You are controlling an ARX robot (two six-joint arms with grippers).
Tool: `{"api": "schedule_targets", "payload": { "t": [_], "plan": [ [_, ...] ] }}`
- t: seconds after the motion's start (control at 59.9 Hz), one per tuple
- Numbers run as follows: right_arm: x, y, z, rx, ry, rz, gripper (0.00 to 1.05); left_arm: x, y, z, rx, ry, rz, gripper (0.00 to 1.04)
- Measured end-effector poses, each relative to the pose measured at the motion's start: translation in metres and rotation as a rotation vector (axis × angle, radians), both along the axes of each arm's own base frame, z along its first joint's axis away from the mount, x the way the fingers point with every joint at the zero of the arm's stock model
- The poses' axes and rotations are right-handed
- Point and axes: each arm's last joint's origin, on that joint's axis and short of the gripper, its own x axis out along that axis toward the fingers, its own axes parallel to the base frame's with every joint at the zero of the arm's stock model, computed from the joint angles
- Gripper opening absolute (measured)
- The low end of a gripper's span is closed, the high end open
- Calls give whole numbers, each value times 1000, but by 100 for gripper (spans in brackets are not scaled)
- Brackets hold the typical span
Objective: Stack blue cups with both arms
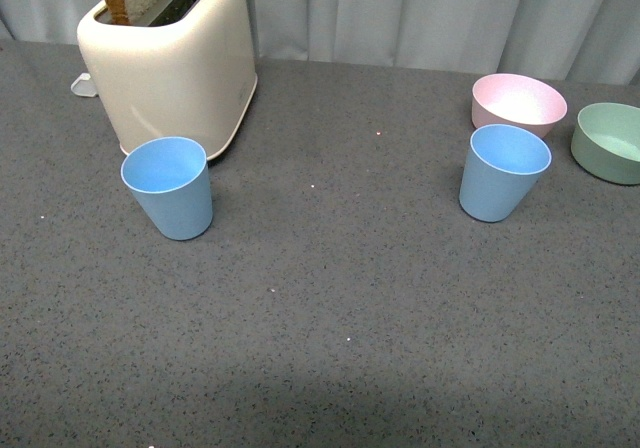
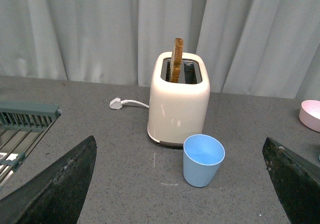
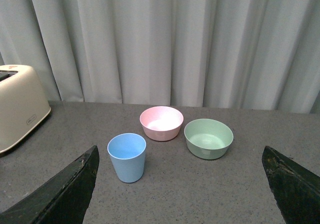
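Observation:
Two light blue cups stand upright and apart on the grey table. The left cup (image 1: 170, 186) sits just in front of the toaster and also shows in the left wrist view (image 2: 202, 159). The right cup (image 1: 502, 171) stands in front of the pink bowl and also shows in the right wrist view (image 3: 127, 156). Neither arm shows in the front view. My left gripper (image 2: 182, 184) is open and empty, with its cup ahead between the fingers (image 2: 60, 189). My right gripper (image 3: 180, 184) is open and empty, back from its cup, which sits toward one finger (image 3: 65, 194).
A cream toaster (image 1: 170, 58) with a slice of bread stands at the back left, its plug (image 2: 116, 103) lying to the left of it. A pink bowl (image 1: 518, 103) and a green bowl (image 1: 610, 140) sit at the back right. A dish rack (image 2: 22, 129) lies beside the toaster. Curtains hang behind.

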Motion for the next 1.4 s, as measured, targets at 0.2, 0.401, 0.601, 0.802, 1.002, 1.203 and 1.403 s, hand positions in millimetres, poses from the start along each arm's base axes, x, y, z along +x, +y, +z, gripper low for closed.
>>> {"api": "schedule_targets", "payload": {
  "t": [0.2, 0.401, 0.601, 0.802, 1.002, 1.203, 1.403],
  "plan": [
    [0, 0, 0, 0, 0, 0, 95, 0, 0, 0, 0, 0, 0, 98],
    [0, 0, 0, 0, 0, 0, 95, 0, 0, 0, 0, 0, 0, 98],
    [0, 0, 0, 0, 0, 0, 95, 0, 0, 0, 0, 0, 0, 98],
    [0, 0, 0, 0, 0, 0, 95, 0, 0, 0, 0, 0, 0, 98],
    [0, 0, 0, 0, 0, 0, 95, 4, 0, -6, -91, 264, 200, 98],
    [0, 0, 0, 0, 0, 0, 95, 40, -1, 8, -216, 362, 168, 98],
    [0, 0, 0, 0, 0, 0, 95, 106, -8, 12, -244, 560, 82, 98]
  ]
}}
